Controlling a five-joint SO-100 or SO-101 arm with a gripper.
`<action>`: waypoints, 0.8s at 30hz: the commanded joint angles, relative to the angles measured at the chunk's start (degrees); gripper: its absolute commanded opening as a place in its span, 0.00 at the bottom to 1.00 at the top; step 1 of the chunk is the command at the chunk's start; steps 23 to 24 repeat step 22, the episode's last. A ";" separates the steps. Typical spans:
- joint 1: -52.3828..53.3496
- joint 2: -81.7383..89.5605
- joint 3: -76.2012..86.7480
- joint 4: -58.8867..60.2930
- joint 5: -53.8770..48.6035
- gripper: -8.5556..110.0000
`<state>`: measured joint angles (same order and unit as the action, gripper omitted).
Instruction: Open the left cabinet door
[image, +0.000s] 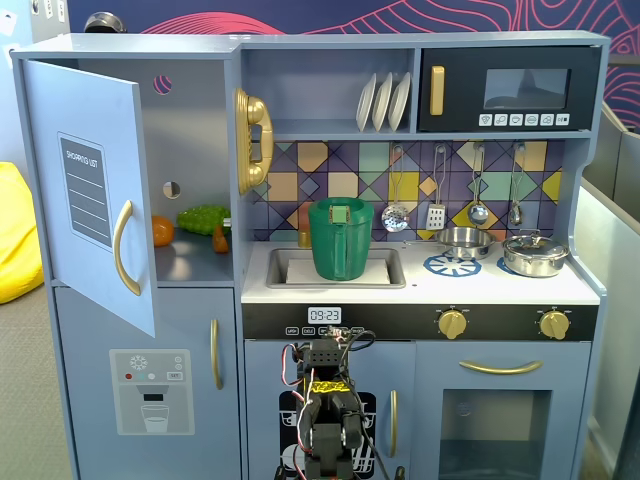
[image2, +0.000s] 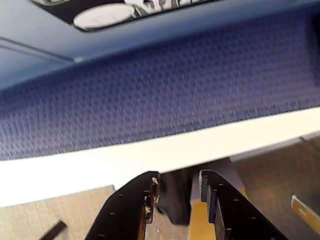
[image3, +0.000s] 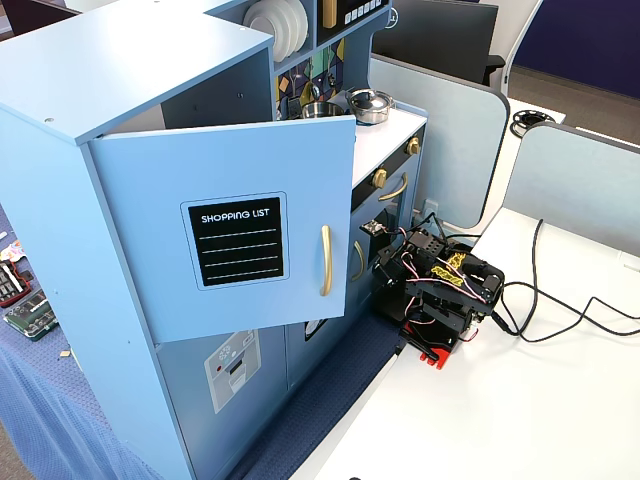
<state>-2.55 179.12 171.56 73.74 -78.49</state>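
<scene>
The left cabinet door (image: 90, 180) with its black "SHOPPING LIST" panel stands swung wide open, hinged at its left edge; its gold handle (image: 120, 248) faces out. It also shows in the other fixed view (image3: 230, 230), with the handle (image3: 325, 260) at its free edge. The arm (image: 330, 420) sits folded low in front of the kitchen's middle, well right of and below the door, also seen from the side (image3: 440, 290). In the wrist view my gripper (image2: 177, 182) points down over the white table edge, jaws a little apart, with nothing between them.
Inside the open cabinet lie an orange (image: 163, 230) and green vegetables (image: 203, 218). A green pitcher (image: 340, 238) stands in the sink. The dispenser door (image: 150, 390) is shut below. A blue mat (image2: 150, 90) lies in front of the kitchen; cables (image3: 560, 310) trail across the white table.
</scene>
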 joint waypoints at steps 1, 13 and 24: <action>-0.70 2.29 0.09 7.38 -0.79 0.07; 1.14 2.90 0.09 13.62 -5.27 0.08; 1.14 2.99 0.09 14.06 -8.09 0.08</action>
